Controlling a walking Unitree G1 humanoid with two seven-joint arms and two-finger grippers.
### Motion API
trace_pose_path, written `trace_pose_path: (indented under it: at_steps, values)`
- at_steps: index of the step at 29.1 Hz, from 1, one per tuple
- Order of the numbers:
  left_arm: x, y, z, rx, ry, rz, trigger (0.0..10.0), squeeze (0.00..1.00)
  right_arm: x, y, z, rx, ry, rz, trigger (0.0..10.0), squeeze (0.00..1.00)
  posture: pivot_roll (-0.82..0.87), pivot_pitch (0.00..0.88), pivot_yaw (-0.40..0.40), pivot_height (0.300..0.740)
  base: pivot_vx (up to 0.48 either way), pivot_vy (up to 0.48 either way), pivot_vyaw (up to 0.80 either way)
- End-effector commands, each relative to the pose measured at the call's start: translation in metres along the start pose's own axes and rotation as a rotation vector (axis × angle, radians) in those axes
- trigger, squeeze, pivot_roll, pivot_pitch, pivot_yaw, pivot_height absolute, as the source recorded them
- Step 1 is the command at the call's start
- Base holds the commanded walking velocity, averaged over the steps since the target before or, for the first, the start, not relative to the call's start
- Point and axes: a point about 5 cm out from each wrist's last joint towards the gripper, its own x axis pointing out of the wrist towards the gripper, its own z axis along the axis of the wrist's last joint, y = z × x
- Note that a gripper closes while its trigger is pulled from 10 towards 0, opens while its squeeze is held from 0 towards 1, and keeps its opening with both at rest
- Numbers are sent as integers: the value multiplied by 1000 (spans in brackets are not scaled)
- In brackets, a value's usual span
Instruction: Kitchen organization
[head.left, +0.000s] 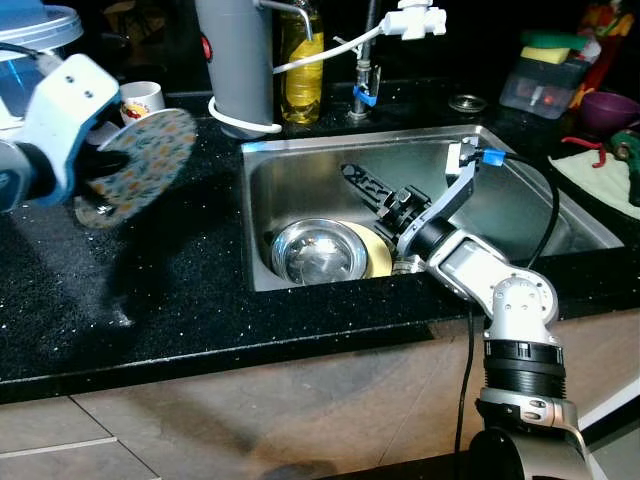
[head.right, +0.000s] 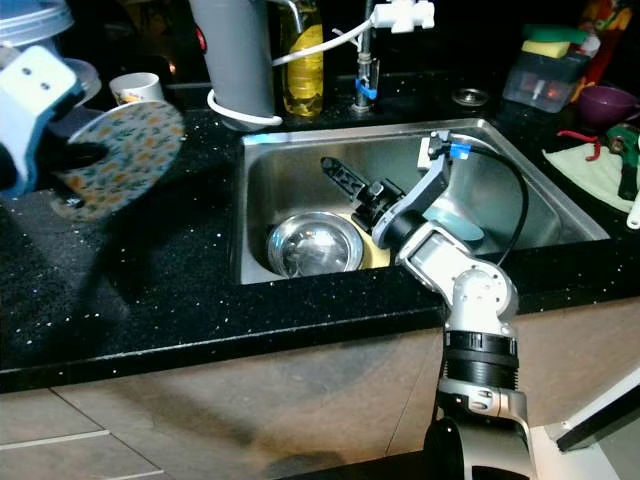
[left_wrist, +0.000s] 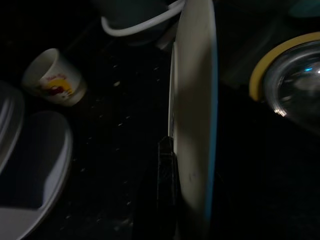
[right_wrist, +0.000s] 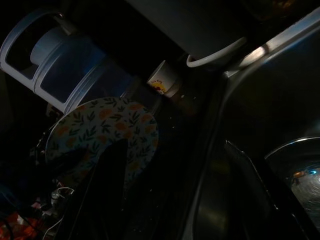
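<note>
- The left gripper (head.left: 100, 160) holds a round floral plate (head.left: 145, 160) by its edge above the speckled black tabletop (head.left: 180, 290).
- The right gripper (head.left: 362, 185) reaches into the steel sink (head.left: 300, 160) above a shiny metal bowl (head.left: 318, 250); whether its fingers are apart cannot be told.

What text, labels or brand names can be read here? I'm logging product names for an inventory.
None can be read.
Small white cup: a red and yellow print, too blurred to read.
Oil bottle: no legible label.
Floral plate held in the left pincer: pattern only, no words.
</note>
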Motion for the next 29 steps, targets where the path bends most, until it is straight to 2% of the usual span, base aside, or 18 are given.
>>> trace_pose_path:
  at_steps: [1,8,13,15,16,17,18,19,20,21,22,23,24,25,26,27,28,29]
  values:
    - [6,-9,-7,-49,31,-67,0,0,1,1,3,-8,-10,3,10000,0,-17,154,6,740,0,0,0]
    - [1,-9,-6,-68,47,-29,0,0,0,1,4,-7,-14,5,10000,0,-15,155,7,740,0,0,0]
    - [-7,8,8,-48,4,92,0,0,1,3,5,4,-24,23,10000,0,-17,155,9,740,0,0,0]
    - [-14,24,26,-67,-80,186,0,0,0,3,6,13,-30,30,10000,0,-16,155,10,740,0,0,0]
    - [-14,24,26,-67,-80,186,0,0,0,3,6,13,-30,30,10000,0,-16,155,10,740,0,0,0]
    - [-18,31,39,-93,-159,230,0,0,0,4,7,20,-35,34,10000,0,-14,154,8,740,0,0,0]
    - [-18,31,39,-93,-159,230,0,0,0,4,7,20,-35,34,10000,0,-14,154,8,740,0,0,0]
    - [-19,34,55,-138,-264,240,0,0,0,3,7,25,-38,37,10000,0,-12,154,7,740,0,0,0]
    - [-17,30,68,-170,-360,213,0,0,0,3,7,25,-40,38,10000,0,-13,156,8,740,0,0,0]
    - [-17,30,68,-170,-360,213,0,0,0,3,7,25,-40,38,10000,0,-13,156,8,740,0,0,0]
    - [-12,24,76,-207,-429,172,0,0,0,3,7,19,-41,35,10000,0,-13,157,7,740,0,0,0]
    - [-12,24,76,-207,-429,172,0,0,0,3,7,19,-41,35,10000,0,-13,157,7,740,0,0,0]
    - [-5,14,82,-216,-478,123,0,0,0,1,8,-15,-49,11,10000,0,-11,158,7,740,0,0,0]
    - [8,1,83,-217,-507,57,0,0,-1,-2,10,-111,-52,-41,10000,0,-11,161,10,740,0,0,0]
    - [8,1,83,-217,-507,57,0,0,-1,-2,10,-111,-52,-41,10000,0,-11,161,10,740,0,0,0]
    - [20,-12,83,-213,-527,-5,0,0,-1,-4,12,-204,-55,-90,10000,0,-12,162,12,740,0,0,0]
    - [20,-12,83,-213,-527,-5,0,0,-1,-4,12,-204,-55,-90,10000,0,-12,162,12,740,0,0,0]
    - [38,-29,79,-203,-527,-64,0,0,-3,-10,13,-375,-29,-164,10000,0,-17,166,19,740,0,0,0]
